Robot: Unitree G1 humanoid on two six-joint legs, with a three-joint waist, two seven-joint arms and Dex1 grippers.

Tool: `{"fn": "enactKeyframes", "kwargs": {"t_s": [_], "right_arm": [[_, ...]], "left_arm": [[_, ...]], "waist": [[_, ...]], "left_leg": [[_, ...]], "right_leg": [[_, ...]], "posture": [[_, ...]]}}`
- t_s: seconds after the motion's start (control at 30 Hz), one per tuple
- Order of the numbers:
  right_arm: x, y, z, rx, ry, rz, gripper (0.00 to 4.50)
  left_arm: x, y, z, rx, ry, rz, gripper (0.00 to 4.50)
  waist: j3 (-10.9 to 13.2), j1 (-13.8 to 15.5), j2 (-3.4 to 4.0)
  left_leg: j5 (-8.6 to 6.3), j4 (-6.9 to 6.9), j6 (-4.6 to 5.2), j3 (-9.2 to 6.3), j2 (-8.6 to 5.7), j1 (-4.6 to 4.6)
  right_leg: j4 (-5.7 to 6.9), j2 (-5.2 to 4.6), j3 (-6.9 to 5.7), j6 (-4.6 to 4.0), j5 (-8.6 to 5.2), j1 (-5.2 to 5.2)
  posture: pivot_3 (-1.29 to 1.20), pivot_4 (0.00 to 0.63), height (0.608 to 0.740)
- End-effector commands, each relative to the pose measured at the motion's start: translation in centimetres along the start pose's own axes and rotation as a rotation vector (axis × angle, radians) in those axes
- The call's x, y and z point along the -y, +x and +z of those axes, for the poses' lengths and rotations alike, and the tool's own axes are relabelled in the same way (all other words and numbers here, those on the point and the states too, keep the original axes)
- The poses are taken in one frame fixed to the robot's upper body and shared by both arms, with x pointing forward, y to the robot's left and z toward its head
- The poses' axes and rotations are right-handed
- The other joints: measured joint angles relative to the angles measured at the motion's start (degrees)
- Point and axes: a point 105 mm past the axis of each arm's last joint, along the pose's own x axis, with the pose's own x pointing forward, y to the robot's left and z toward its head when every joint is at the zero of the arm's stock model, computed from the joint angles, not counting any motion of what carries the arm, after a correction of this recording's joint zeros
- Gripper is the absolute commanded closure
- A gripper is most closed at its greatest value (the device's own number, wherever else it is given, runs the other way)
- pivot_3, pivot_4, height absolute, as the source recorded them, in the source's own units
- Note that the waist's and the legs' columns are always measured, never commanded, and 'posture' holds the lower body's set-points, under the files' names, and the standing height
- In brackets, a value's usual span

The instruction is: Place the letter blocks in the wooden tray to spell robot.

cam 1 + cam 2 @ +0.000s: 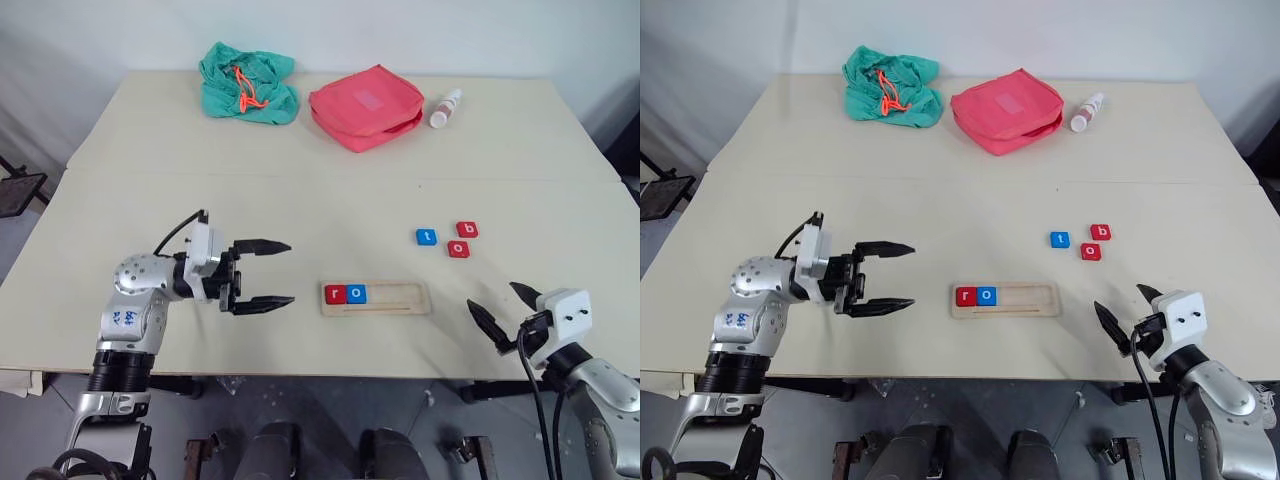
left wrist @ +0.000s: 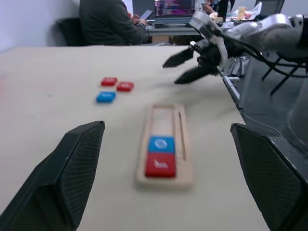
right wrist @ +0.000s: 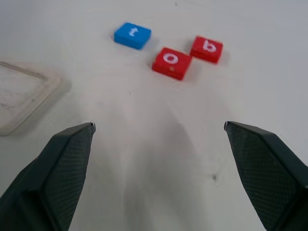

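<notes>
Left eye view: wooden tray (image 1: 400, 298) with r, o

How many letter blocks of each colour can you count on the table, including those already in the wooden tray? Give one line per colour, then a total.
Red letter blocks: 3 – r in the wooden tray, o and b loose on the table.
Blue letter blocks: 2 – o in the tray, t loose.
Total: 5
</notes>
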Motion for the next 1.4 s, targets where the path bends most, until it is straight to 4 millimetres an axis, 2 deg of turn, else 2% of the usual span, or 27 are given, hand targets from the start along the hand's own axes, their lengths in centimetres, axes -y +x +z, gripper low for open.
{"fn": "enactKeyframes", "kwargs": {"t_s": [0.03, 0.17, 0.37, 1.07, 1.23, 1.3, 1.4], "right_arm": [[0.1, 0.3, 1.3, 0.050, -0.012, -0.014, 0.00], [0.5, 0.3, 1.1, 0.049, -0.007, -0.016, 0.00], [1.1, 0.5, 0.4, 0.012, 0.012, -0.020, 0.00], [1.1, 1.4, 1.2, 0.036, 0.038, -0.022, 0.00], [1.2, 3.1, 3.3, 0.052, 0.086, -0.045, 0.00], [2.0, 5.0, 3.8, -0.015, 0.116, -0.088, 0.00], [2.6, 6.8, 4.6, -0.060, 0.147, -0.117, 0.00]], "left_arm": [[1.0, -1.4, -1.1, -0.015, 0.026, 0.000, 0.04], [1.8, -2.2, -2.0, -0.016, 0.025, 0.009, 0.04], [1.6, -2.3, -2.0, 0.008, 0.027, 0.067, 0.04], [1.8, -2.4, -2.0, 0.021, 0.032, 0.056, 0.04], [1.5, -2.4, -2.0, 0.015, 0.032, 0.057, 0.04], [1.3, -2.2, -2.0, 0.017, 0.033, 0.057, 0.04], [1.2, -2.0, -2.0, 0.016, 0.036, 0.061, 0.04]], "waist": [[-0.01, -0.09, 0.01], [-0.01, 0.02, 0.01], [-0.01, 0.04, 0.01], [-0.01, -0.03, 0.01], [-0.01, -0.09, 0.01], [0.00, -0.43, 0.01], [-0.01, -0.88, 0.01]], "left_leg": [[0.00, 0.00, 0.00, 0.00, 0.00, 0.03], [0.00, -0.04, 0.00, 0.01, 0.00, 0.03], [0.01, 0.00, 0.02, -0.01, -0.02, 0.04], [0.01, -0.02, 0.02, 0.02, 0.00, 0.04], [0.01, -0.02, 0.02, 0.03, 0.00, 0.04], [0.01, -0.02, 0.02, 0.02, 0.02, 0.04], [0.02, -0.03, 0.00, 0.05, 0.03, 0.04]], "right_leg": [[0.02, 0.00, 0.01, 0.00, 0.00, 0.00], [0.03, 0.00, 0.04, 0.00, 0.00, -0.02], [0.05, -0.01, 0.05, 0.00, 0.00, 0.01], [0.06, -0.01, 0.05, 0.00, 0.00, -0.02], [0.07, -0.01, 0.05, 0.00, 0.00, -0.02], [0.07, 0.00, 0.05, 0.00, 0.00, -0.03], [0.12, 0.01, 0.10, 0.00, 0.00, -0.11]], "posture": [[0.00, 0.150, 0.740], [0.00, 0.150, 0.740], [0.00, 0.150, 0.740], [0.00, 0.150, 0.740], [0.00, 0.150, 0.740], [0.00, 0.150, 0.740], [0.00, 0.150, 0.740]]}}
